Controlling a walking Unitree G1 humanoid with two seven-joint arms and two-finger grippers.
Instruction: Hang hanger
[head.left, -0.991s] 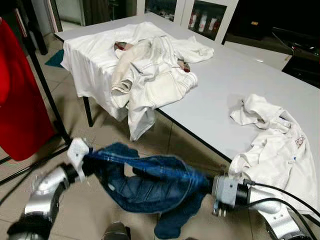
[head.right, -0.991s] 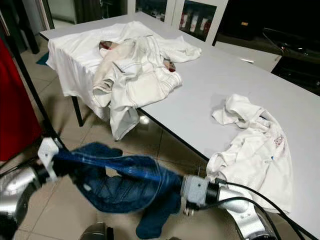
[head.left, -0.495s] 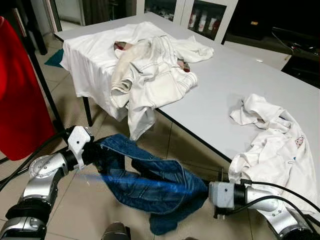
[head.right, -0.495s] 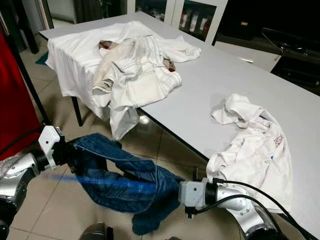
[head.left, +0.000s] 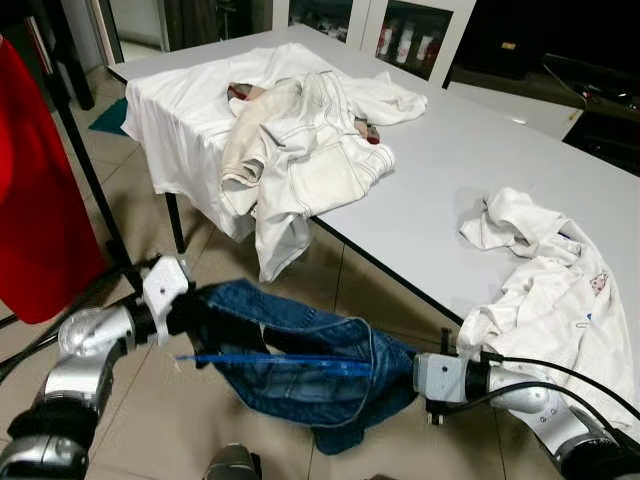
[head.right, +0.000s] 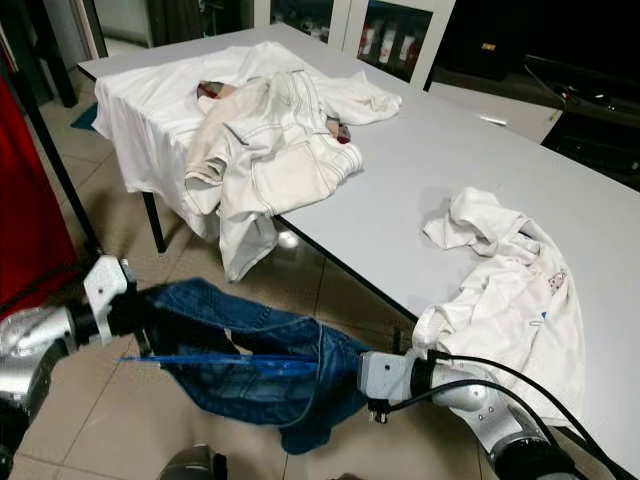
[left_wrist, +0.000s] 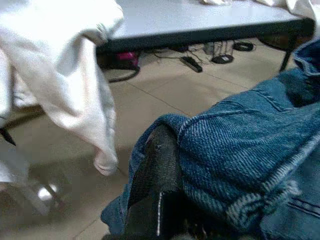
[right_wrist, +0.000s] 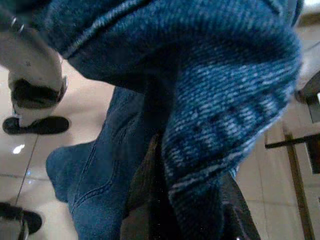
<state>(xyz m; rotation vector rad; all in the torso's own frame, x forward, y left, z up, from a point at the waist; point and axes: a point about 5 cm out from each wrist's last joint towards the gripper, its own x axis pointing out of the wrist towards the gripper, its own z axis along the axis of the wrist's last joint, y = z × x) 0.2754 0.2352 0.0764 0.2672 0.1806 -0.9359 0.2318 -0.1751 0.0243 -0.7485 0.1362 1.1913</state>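
Observation:
A blue denim garment (head.left: 300, 360) hangs stretched between my two grippers, low over the tiled floor in front of the table. A thin blue hanger bar (head.left: 270, 359) lies level across it and pokes out on the left. My left gripper (head.left: 197, 312) is shut on the garment's left end, its fingertips buried in denim; one black finger (left_wrist: 152, 185) shows under the cloth. My right gripper (head.left: 402, 374) is shut on the right end, with denim folded over its fingers (right_wrist: 145, 200).
The grey table (head.left: 450, 170) carries a heap of white clothes (head.left: 290, 130) at its left end, hanging over the edge, and a white shirt (head.left: 550, 290) on the right. A red garment (head.left: 35, 200) hangs by a black rack pole (head.left: 90, 170) at the left.
The garment's drooping lower part has been drawn up and hangs shorter. The blue hanger bar has settled level across it. Both grippers keep their hold and have barely shifted.

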